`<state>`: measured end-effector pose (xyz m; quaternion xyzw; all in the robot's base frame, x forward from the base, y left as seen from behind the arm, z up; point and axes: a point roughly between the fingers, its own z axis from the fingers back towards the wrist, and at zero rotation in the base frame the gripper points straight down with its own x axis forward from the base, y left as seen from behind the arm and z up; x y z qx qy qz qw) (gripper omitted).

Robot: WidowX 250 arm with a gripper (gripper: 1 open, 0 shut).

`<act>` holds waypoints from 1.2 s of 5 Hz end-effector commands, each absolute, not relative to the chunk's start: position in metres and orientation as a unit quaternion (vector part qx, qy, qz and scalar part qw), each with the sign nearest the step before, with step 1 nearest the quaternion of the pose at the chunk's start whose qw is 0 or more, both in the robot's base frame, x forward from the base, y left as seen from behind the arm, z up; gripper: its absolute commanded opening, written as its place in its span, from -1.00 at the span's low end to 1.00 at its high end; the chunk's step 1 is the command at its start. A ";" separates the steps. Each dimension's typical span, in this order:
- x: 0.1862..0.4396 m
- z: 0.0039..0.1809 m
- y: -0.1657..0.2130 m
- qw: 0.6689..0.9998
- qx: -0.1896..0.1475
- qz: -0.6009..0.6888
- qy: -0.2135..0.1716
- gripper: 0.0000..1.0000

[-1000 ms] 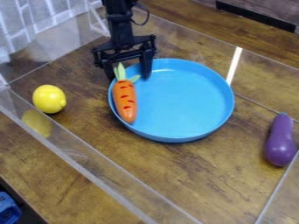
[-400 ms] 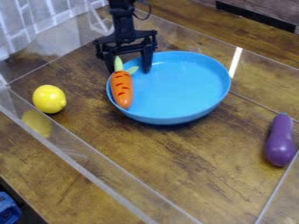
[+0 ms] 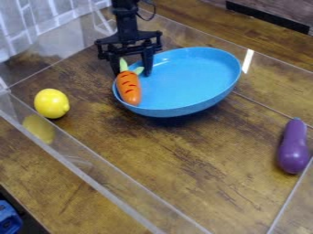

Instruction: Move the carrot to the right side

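Wooden tabletop [image 3: 184, 174], with the carrot [image 3: 128, 89] just below the jaws [image 3: 132, 64].

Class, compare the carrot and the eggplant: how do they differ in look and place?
The carrot is orange, whereas the eggplant is purple. The carrot has dark ridge lines; the eggplant looks smooth. The carrot lies in the blue bowl, the eggplant on the table. Both are elongated.
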<state>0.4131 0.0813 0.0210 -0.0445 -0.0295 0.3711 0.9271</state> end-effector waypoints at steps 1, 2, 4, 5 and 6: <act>0.410 0.016 0.094 0.930 -0.040 0.363 -0.034 -1.00; 0.410 0.015 0.092 0.945 -0.039 0.324 -0.032 -1.00; 0.410 0.018 0.070 0.951 -0.031 0.306 -0.030 -1.00; 0.410 0.017 0.060 0.958 -0.027 0.283 -0.029 -1.00; 0.409 0.016 0.050 0.965 -0.022 0.262 -0.027 1.00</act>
